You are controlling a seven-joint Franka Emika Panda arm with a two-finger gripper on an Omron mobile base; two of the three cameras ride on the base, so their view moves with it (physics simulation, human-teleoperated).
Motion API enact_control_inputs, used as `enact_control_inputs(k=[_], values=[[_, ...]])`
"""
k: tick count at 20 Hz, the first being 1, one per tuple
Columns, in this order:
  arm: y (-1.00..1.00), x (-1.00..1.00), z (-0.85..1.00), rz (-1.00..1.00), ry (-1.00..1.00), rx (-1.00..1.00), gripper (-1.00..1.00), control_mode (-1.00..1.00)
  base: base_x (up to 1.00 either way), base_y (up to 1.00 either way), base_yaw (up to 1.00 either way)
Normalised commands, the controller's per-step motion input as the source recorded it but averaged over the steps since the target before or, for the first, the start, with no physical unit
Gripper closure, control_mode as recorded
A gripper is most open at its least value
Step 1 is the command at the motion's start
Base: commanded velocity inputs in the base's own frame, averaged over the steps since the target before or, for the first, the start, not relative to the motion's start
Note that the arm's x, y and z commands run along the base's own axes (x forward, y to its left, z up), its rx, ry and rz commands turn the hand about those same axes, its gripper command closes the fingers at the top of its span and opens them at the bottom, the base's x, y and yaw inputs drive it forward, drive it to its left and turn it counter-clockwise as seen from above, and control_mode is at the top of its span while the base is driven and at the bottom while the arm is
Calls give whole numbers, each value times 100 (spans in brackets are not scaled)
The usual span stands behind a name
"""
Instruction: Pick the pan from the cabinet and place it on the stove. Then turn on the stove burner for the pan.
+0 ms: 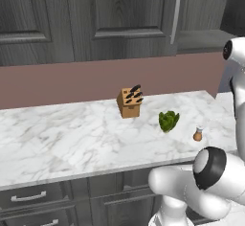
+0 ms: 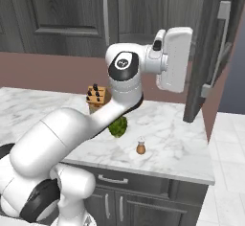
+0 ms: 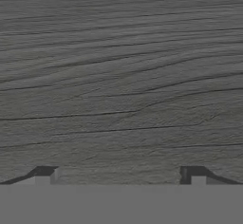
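You are looking at the claw (image 3: 120, 173) standing wide, its two dark tips far apart at the bottom of the hand view and gripping nothing. Straight ahead of it, dark grey wood grain of the cabinet (image 3: 121, 76) is spreading across that view, very close to the tips; you cannot tell whether they are touching it.

In the right base view the white hand (image 2: 174, 59) is sitting high, level with the cabinet's lower part, just left of the open door (image 2: 206, 67), which is swinging out edge-on toward you with its silver bar handle (image 2: 217, 43) facing right. A second long handle (image 2: 105, 14) is hanging on the closed door to the hand's left.

The pan is not something you can make out here (the hand is covering only part of the cabinet's opening).

Below the cabinet, the marble counter (image 1: 72, 139) is carrying a knife block (image 1: 129, 102), a green leafy vegetable (image 1: 168, 120) to the block's right, and a small brown shaker (image 1: 198, 134) further right, near the counter's front edge. Low drawers (image 1: 28, 198) are running under the counter.
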Motion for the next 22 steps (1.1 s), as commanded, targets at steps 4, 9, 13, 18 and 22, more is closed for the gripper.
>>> enact_control_inputs(k=[4, 9, 13, 18, 22], values=[[-100, -1, -8, 0, 0, 10, -100, -100, 0, 0, 0], [-58, 0, 0, 0, -2, 3, -100, -100, 0, 0, 0], [-10, 0, 0, -2, -2, 2, -100, -100, 0, 0, 0], [64, -5, -1, 0, -21, 3, -100, -100, 0, 0, 0], [99, -8, -11, 3, -29, 7, -100, -100, 0, 0, 0]])
